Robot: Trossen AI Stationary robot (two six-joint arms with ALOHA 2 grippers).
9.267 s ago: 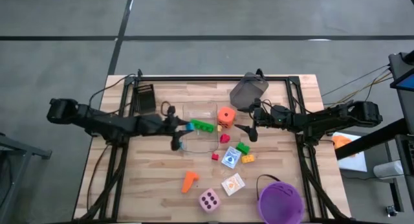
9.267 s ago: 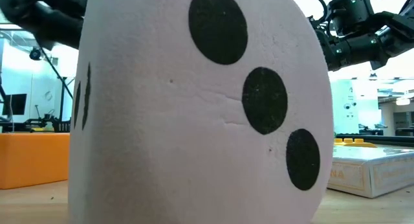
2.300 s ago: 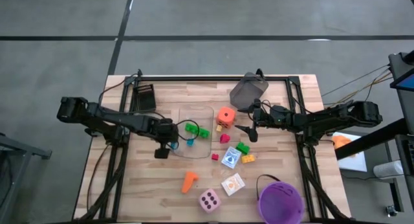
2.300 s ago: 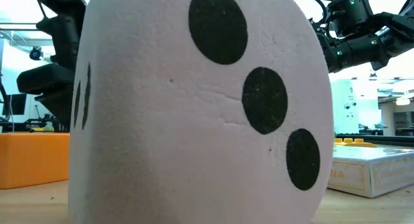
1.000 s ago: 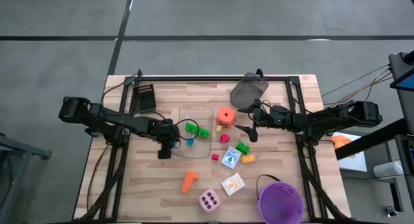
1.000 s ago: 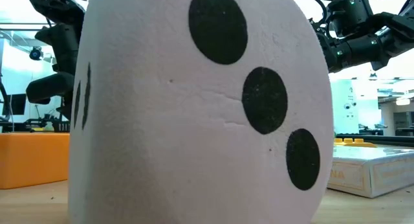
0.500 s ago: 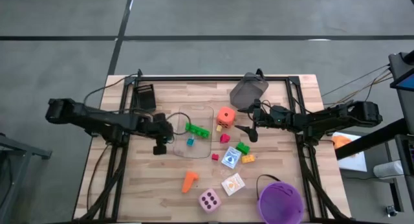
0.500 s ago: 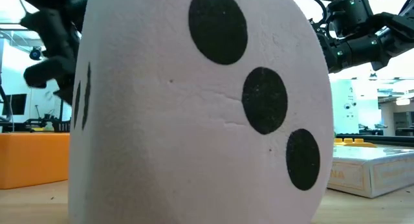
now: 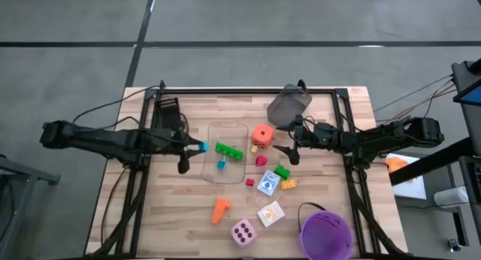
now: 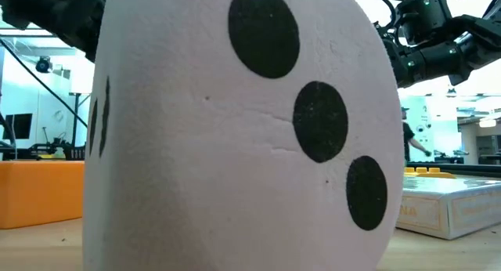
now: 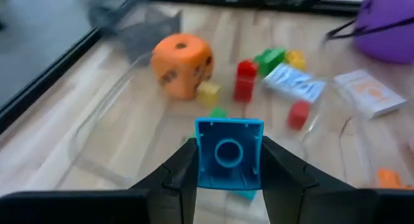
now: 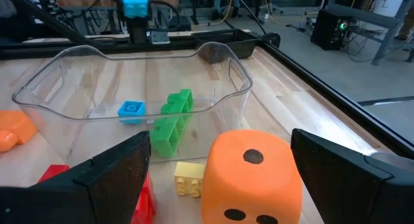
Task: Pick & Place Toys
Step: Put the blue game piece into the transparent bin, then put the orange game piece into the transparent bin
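My left gripper (image 9: pixel 197 147) is shut on a blue brick (image 11: pixel 229 153) and holds it above the left rim of the clear tray (image 9: pixel 225 172). A green brick (image 9: pixel 229 149) and a small teal brick (image 9: pixel 221 164) lie in the tray. An orange die (image 9: pixel 262 134) rests on the table right of the tray. My right gripper (image 9: pixel 288 152) is open and empty, to the right of the die, with the die (image 12: pixel 252 175) ahead of its fingers. Red, green and yellow bricks and two white cards lie near it. The pink die (image 10: pixel 235 130) fills the low view. My left gripper pinches the blue brick by its two opposite side walls (image 11: pixel 200 156) between its two fingers (image 11: pixel 178 175). The fingers slant down from the table's left. The brick is lifted clear, with its open hollow side facing the wrist camera.
A grey bin (image 9: pixel 288 106) stands at the far side, and a purple bucket (image 9: pixel 325 234) at the near right. An orange peg (image 9: pixel 219 209), the pink die (image 9: pixel 242 232) and a card (image 9: pixel 270 213) lie on the near part of the table. A dark block (image 9: pixel 169 113) sits at the far left.
My left gripper has risen and drawn back toward the table's left edge, from the tray's near left corner to above its left rim. Its fingers point toward the right. My right arm has kept still.
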